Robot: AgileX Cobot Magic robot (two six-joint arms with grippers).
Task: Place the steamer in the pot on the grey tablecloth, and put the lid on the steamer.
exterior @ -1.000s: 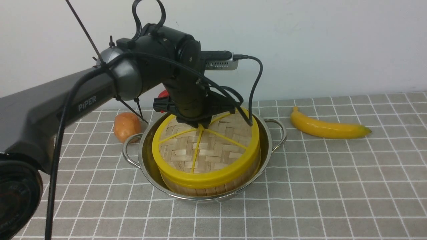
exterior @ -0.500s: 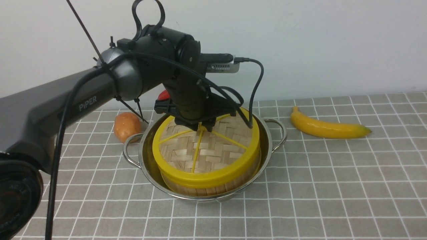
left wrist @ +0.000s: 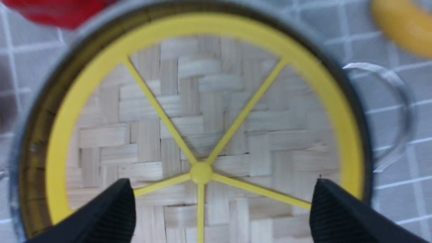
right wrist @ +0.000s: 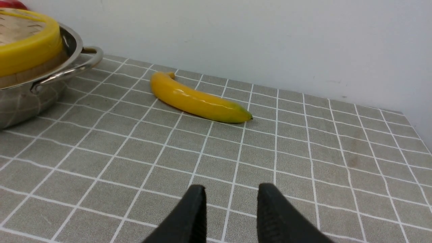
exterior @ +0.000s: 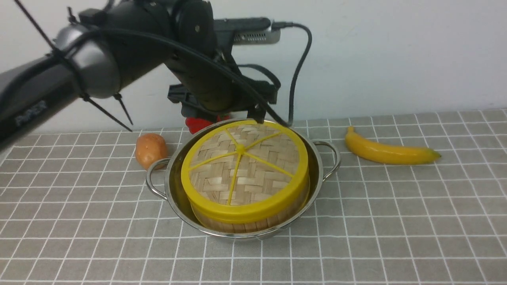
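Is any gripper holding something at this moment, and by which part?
Nothing is held. The left gripper is open above the lid; the right gripper is empty.

The pot sits mid-cloth, filled by the steamer and capped by the lid; only a narrow gap remains inside the pot rim. An orange fruit lies touching the pot's handle at 10 o'clock, a red object just beyond at 11, and a banana near at 2. The left arm overhangs the far-left approach. The grey tablecloth from 3 round to 9 is unobstructed.
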